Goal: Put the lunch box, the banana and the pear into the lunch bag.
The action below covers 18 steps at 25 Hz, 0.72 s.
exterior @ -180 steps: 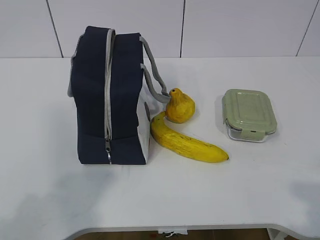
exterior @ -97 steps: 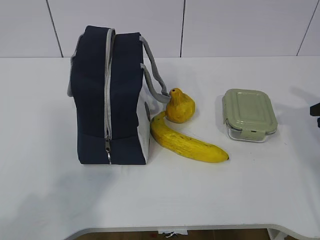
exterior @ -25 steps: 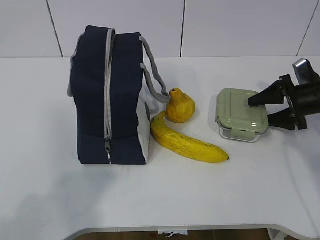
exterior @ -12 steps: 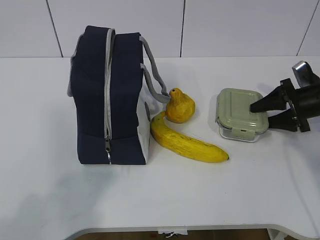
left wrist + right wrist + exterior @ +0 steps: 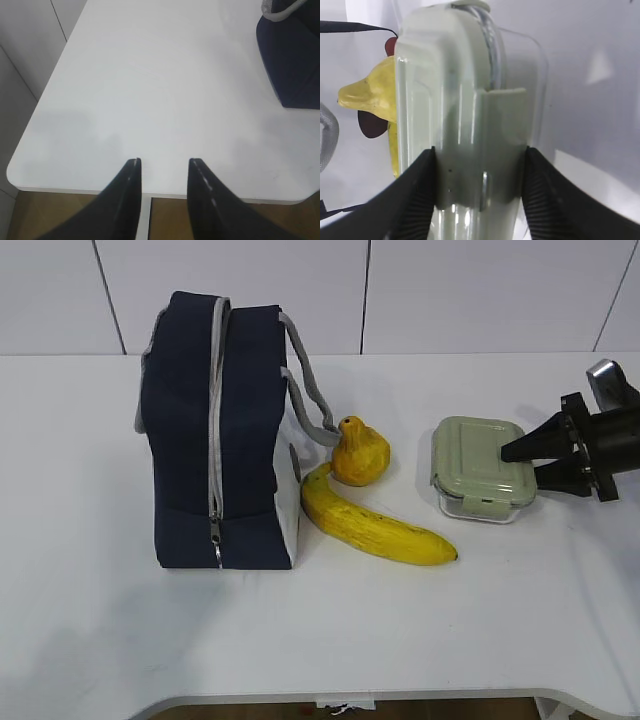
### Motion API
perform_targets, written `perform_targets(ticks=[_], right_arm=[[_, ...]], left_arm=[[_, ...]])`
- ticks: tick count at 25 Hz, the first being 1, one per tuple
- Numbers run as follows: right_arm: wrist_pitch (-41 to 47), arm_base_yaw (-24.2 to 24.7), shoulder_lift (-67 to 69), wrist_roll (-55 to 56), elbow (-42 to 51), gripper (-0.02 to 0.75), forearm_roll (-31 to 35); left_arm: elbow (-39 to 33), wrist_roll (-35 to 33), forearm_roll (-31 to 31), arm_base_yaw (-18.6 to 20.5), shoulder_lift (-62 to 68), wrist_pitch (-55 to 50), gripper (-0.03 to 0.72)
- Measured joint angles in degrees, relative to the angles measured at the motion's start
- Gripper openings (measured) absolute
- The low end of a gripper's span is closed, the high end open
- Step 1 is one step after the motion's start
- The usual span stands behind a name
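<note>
The matte black, wedge-fingered right tool [image 5: 518,464] ends in two tapering black fingers [image 5: 527,446] on a blocky black body, with a shiny silver cylindrical part [image 5: 604,377] above it. Close up, its inner pads [image 5: 415,192] are ribbed black rubber. The glossy black left tool [image 5: 163,166] has two smooth, curved, pointed fingers [image 5: 127,187] with pale edge highlights.

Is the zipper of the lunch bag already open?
Yes, the grey zipper on the lunch bag runs open down its side, with the pull at the bottom.

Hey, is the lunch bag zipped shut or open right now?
Open. The lunch bag stands upright, its grey zipper open along the facing side with the pull at the bottom.
</note>
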State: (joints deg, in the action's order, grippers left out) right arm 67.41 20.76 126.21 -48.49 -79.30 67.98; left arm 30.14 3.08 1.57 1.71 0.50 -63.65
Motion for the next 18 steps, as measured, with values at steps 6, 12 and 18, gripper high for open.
perform_targets(ticks=[6,12,18], right_arm=[[0.00,0.00,0.00,0.12,0.00,0.370,-0.06],[0.00,0.00,0.00,0.50,0.00,0.370,-0.06],[-0.28,0.00,-0.38,3.48,0.00,0.369,-0.06]], left_arm=[[0.00,0.00,0.00,0.00,0.00,0.00,0.240],[0.00,0.00,0.24,0.00,0.00,0.00,0.240],[0.00,0.00,-0.61,0.00,0.00,0.00,0.240]])
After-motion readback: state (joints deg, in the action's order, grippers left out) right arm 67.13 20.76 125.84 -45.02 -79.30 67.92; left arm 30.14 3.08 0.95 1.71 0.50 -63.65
